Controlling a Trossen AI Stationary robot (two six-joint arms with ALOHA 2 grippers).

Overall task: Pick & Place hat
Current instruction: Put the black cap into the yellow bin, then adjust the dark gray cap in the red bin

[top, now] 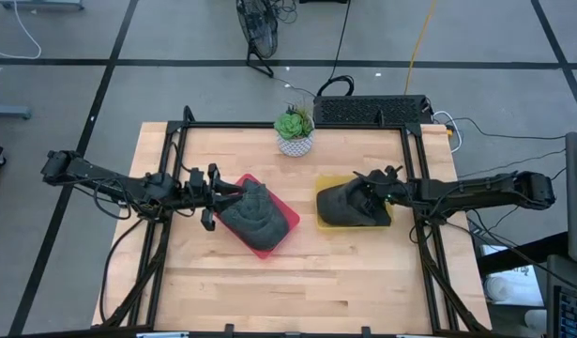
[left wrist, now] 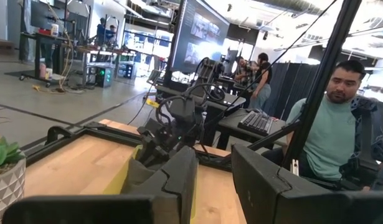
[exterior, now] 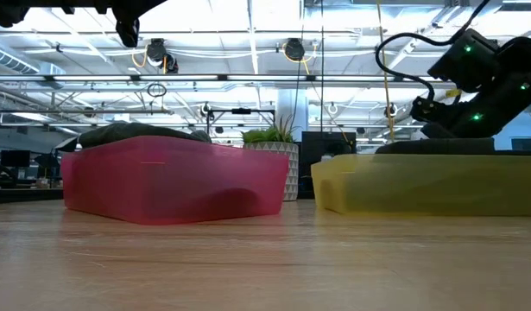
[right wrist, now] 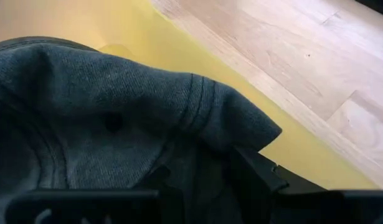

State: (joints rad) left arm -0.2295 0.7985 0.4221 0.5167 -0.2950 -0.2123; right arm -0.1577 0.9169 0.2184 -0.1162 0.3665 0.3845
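**Two hats, two bins, only the right arm down at its hat**

Using the potted plant point(top: 294, 130) at the back-middle of the wooden table point(top: 297, 282) as the landmark: the red bin point(top: 286, 211) sits in front of it and a bit toward the left arm's side, turned at an angle, with a dark grey hat point(top: 255, 218) filling most of it. The yellow bin point(top: 324, 192) sits in front of the plant on the right arm's side, and a second dark hat point(top: 349, 205) lies in that one.

The left gripper point(top: 216, 196) comes in from the left and hangs high over the red bin's edge, well above the hat there. In the left wrist view its fingers point(left wrist: 179, 177) stand apart with a clear gap, so it's released, nothing in it.

The right gripper point(top: 372, 192) is down in the yellow bin on top of its hat. The right wrist view shows the grey fabric point(right wrist: 116, 112) bunched right at the fingers point(right wrist: 256, 171), with the yellow floor beside it, but can't tell if it's actually clenched on the hat or just pressed into it.

From the low view, the red bin point(exterior: 174, 177) and yellow bin point(exterior: 425, 183) sit either side of the plant point(exterior: 278, 160). A person in a teal shirt point(left wrist: 331, 127) sits beyond the table.
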